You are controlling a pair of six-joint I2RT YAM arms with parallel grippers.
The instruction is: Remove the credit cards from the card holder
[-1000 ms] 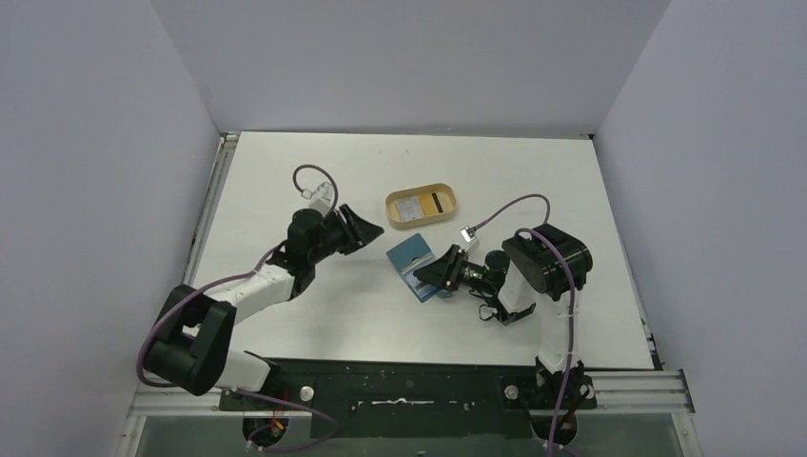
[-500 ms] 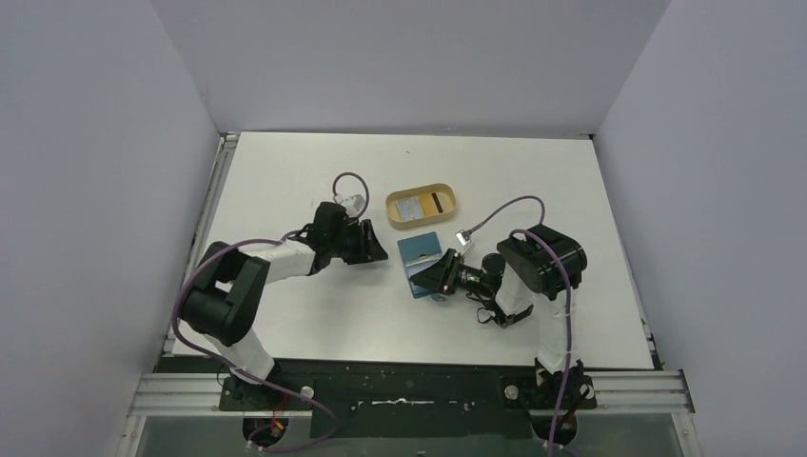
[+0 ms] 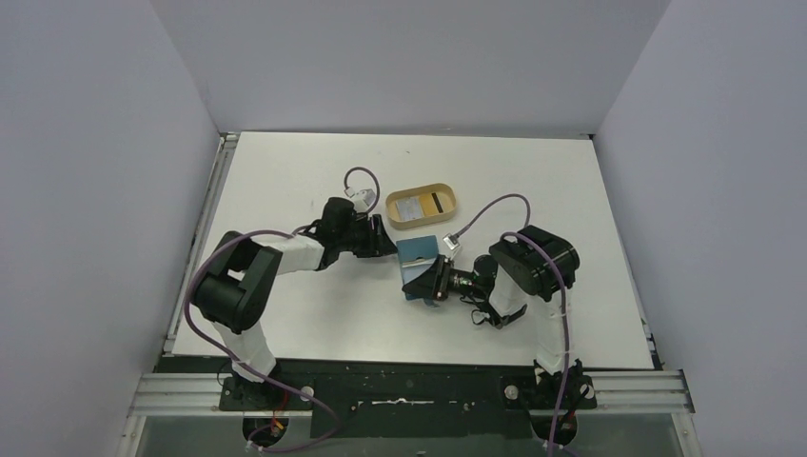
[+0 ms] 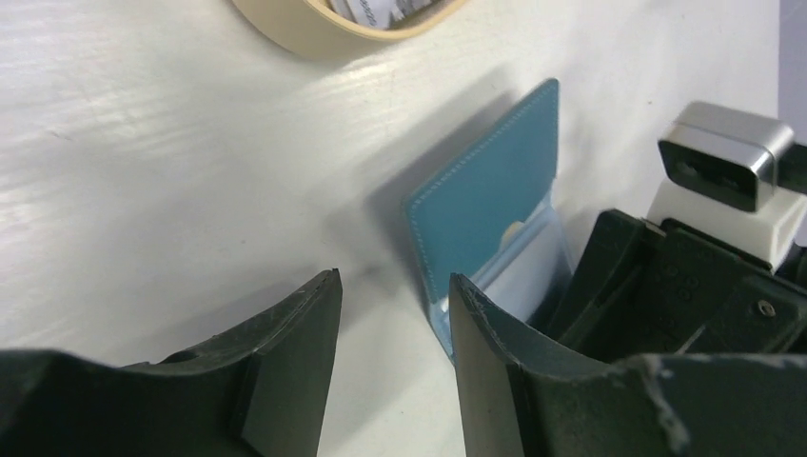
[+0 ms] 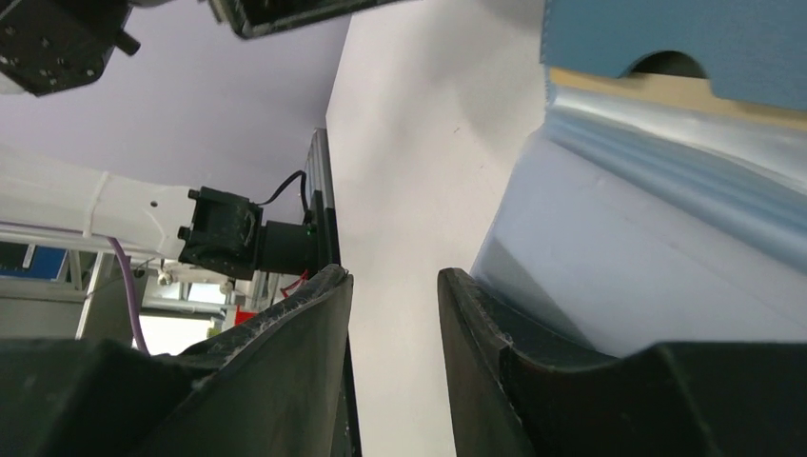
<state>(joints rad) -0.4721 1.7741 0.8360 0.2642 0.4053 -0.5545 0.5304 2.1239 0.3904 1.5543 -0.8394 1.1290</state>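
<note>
The teal-blue card holder lies open on the table between my two grippers. Its pale inner slots show in the left wrist view and the right wrist view. A whitish card and a gold-tan card with a dark stripe lie in the tan oval tray. My left gripper is open and empty, its right finger at the holder's near edge. My right gripper is open and empty, its right finger beside the pale flap. A tan strip shows under the teal slot; I cannot tell what it is.
The tray stands just behind the holder, and its rim shows at the top of the left wrist view. The right gripper's black body and camera crowd the holder's right side. The left arm stretches across the table's left half.
My left gripper has swung right, up to the holder's left edge. My right gripper has shifted left along the holder's near side. The holder has shifted slightly.
</note>
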